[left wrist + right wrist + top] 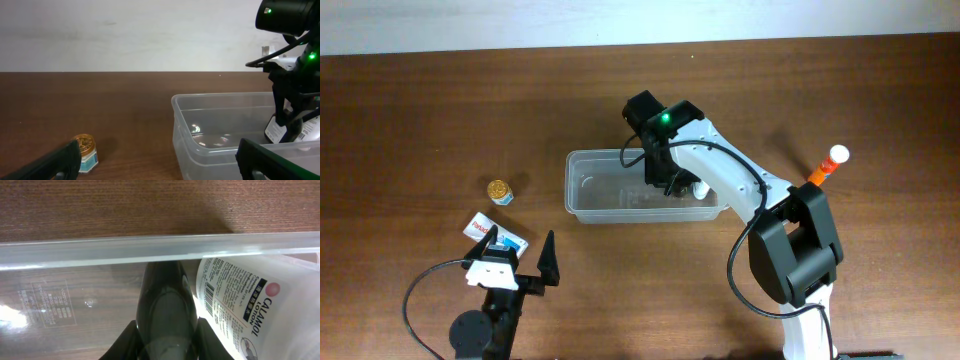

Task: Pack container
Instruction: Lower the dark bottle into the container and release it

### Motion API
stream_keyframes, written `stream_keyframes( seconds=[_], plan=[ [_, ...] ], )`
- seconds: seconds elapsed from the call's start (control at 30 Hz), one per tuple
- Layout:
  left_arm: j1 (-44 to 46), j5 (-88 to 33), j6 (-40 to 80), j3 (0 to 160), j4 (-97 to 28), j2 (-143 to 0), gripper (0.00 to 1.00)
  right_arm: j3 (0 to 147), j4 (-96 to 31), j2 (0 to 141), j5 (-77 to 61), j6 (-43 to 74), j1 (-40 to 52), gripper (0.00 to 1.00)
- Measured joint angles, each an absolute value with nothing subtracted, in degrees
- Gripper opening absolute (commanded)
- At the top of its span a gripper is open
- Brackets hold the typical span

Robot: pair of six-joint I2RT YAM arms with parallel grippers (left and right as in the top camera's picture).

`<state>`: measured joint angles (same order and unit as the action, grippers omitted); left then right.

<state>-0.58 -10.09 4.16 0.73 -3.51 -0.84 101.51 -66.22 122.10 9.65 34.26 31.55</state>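
Note:
The container (595,190) is a clear, long, shallow tub in the middle of the table. It also shows in the left wrist view (210,145). My right gripper (672,183) reaches down inside it and is shut on a dark bottle (250,305), held tilted low in the tub's right half. Both black fingers show in the right wrist view, one on each side of the bottle. The tub's rim (150,250) crosses that view. My left gripper (520,262) is open and empty near the front left, well clear of the tub.
A small jar with a gold lid (499,190) stands left of the tub and also shows in the left wrist view (85,152). A blue and white box (495,232) lies beside my left gripper. An orange and white bottle (827,165) stands at the right.

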Motion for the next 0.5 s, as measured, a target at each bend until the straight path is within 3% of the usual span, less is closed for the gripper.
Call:
stream_keyframes(
  seconds=[0.17, 0.27, 0.5],
  plan=[
    [-0.58, -10.07, 4.16, 0.73, -3.51, -0.84, 0.99, 101.43, -66.02, 122.10, 9.65, 34.28, 31.55, 0.22],
    [-0.58, -10.07, 4.16, 0.73, -3.51, -0.84, 0.99, 101.43, -65.89, 122.10, 9.65, 34.15, 31.55, 0.30],
    [-0.58, -10.09, 4.16, 0.73, -3.51, -0.84, 0.99, 101.43, -65.87, 122.10, 9.67, 34.28, 31.55, 0.31]
  ],
)
